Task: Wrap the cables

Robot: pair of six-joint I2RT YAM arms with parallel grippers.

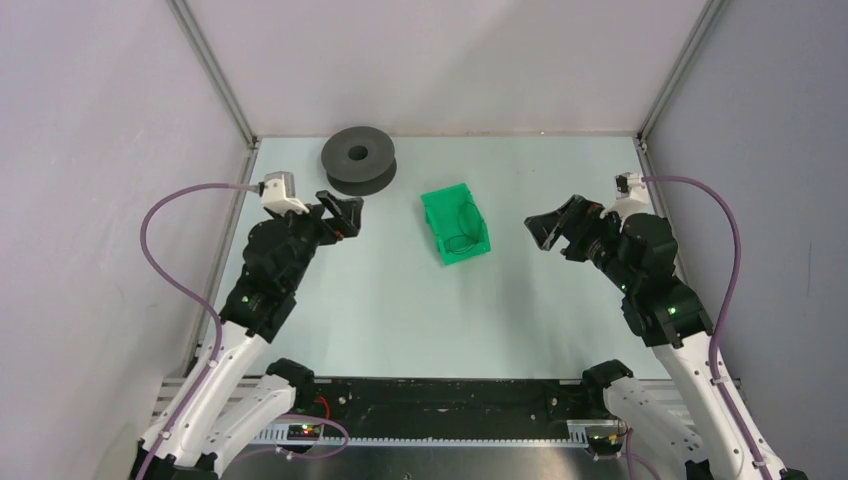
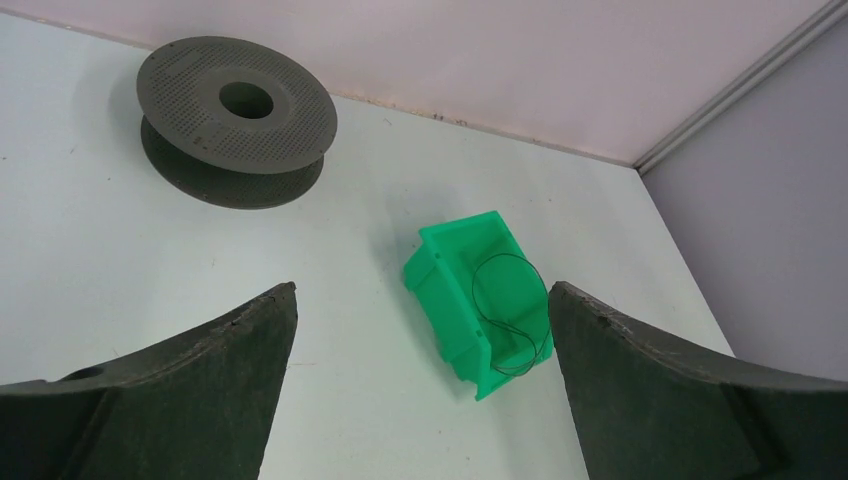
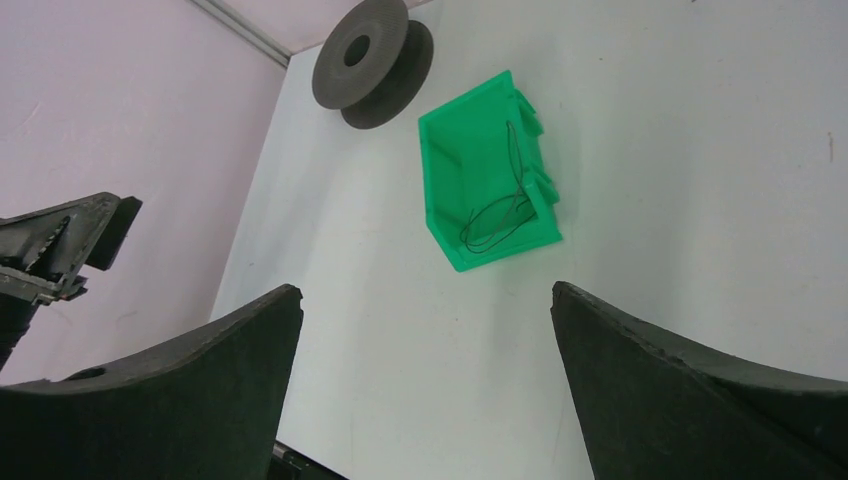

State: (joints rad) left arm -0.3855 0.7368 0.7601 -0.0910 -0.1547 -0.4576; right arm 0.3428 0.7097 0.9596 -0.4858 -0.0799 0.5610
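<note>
Top external view has the cables [image 1: 462, 230] coiled loosely inside the green bin [image 1: 431, 213], thin black loops on its floor. Left gripper [image 1: 344, 216] hangs left of the bin, jaws spread wide, holding nothing. Right gripper [image 1: 546, 229] mirrors it on the bin's right, equally agape and empty. Grey spool [image 1: 358, 160] lies beyond the bin, to its left.

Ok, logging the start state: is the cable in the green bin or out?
In: the thin black cable lies in loose loops inside the green bin, seen in both wrist views.
</note>
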